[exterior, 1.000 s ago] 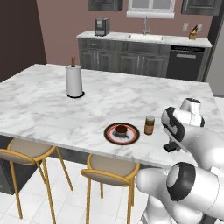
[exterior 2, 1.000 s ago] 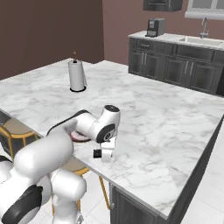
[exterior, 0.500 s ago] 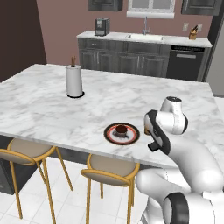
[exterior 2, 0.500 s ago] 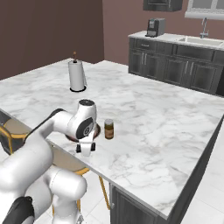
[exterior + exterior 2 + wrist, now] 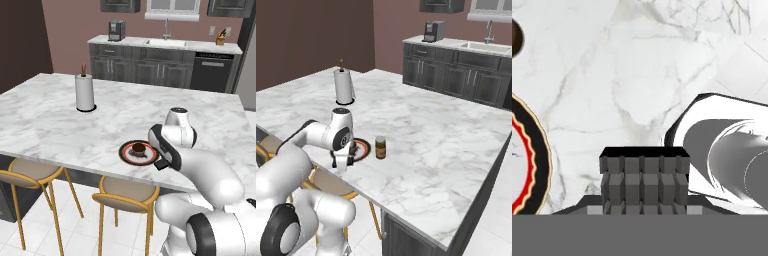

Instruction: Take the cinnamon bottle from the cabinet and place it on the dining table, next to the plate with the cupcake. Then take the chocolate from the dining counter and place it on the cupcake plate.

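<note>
Claw (image 5: pixel 161 163) is gripping chocolate (image 5: pixel 644 180), having swung over from the bottle side, and is now hovering just beside plate (image 5: pixel 125 156) w/ cupcake (image 5: pixel 138 148). Cinnamon bottle (image 5: pixel 380 147) is standing upright nr claw, beside plate, so only the choc drop is remaining.

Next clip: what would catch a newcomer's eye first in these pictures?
The bulky white robot arm bending low over the near edge of the large white grey-veined marble table. Its end effector is shut on a small flat black chocolate bar, close beside the round plate with a dark red-brown rim that carries a tiny dark brown cupcake. A small brown cylindrical jar with a grey lid stands upright just next to that plate.
</note>
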